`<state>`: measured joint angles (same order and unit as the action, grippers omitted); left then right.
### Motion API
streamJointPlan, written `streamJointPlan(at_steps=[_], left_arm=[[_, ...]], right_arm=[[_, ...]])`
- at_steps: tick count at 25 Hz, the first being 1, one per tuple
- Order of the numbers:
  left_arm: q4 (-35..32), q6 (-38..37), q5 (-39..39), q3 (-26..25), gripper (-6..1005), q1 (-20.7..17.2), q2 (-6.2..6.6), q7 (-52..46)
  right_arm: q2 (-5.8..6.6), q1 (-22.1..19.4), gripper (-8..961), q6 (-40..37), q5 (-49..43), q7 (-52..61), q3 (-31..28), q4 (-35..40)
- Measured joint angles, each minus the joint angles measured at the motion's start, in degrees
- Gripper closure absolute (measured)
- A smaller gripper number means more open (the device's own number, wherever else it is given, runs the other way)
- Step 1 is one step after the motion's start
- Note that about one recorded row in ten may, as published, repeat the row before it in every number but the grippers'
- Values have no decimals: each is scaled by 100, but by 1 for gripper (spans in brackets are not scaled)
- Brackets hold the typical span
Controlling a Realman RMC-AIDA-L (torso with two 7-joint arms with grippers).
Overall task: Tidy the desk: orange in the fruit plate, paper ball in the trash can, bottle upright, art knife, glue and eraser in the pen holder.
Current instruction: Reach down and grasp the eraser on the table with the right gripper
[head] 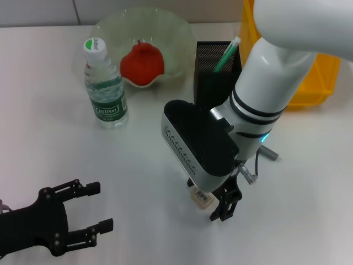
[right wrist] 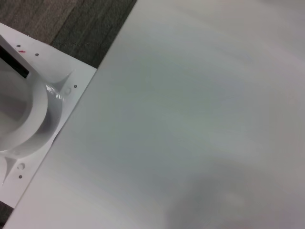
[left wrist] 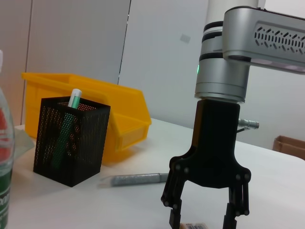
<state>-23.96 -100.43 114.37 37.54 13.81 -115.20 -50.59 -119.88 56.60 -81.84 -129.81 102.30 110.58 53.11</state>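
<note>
One fruit plate [head: 174, 33] sits at the far side of the desk [head: 49, 83] and holds a single red-orange fruit, the orange [head: 142, 63]. Just beside it stands one black mesh pen holder [head: 207, 69], with one green pen-like stick [head: 227, 54] leaning in it; the left wrist view shows the same holder [left wrist: 71, 140] and stick [left wrist: 69, 121]. Behind the holder is one yellow bin [head: 317, 83], whose contents cannot be seen. One bottle [head: 105, 88] stands upright, near the plate on its left side. One grey tool, probably the art knife [left wrist: 136, 179], lies flat on the desk between the holder and the right arm; in the head view only its end [head: 270, 154] shows past the arm. The right gripper [head: 219, 205] points down at the near middle of the desk, its fingers parted wide around one small eraser [head: 202, 198] with a barcode label, the tips at or just above the desk [left wrist: 202, 219]; whether they press on it cannot be told. The left gripper [head: 92, 207] rests low at the near left, fingers spread wide and holding nothing.
</note>
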Motion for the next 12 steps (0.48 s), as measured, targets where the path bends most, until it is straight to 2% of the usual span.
streamJointPlan(at_steps=[6, 12], left_arm=[[-16, 63, -2, -20, 240, -36, 14, 23], [-24, 77, -1, -51, 288, -70, 33, 24]], right_arm=[[0, 11, 204, 2, 3, 8, -1, -3], [0, 11, 223, 2, 7, 9, -2, -17]])
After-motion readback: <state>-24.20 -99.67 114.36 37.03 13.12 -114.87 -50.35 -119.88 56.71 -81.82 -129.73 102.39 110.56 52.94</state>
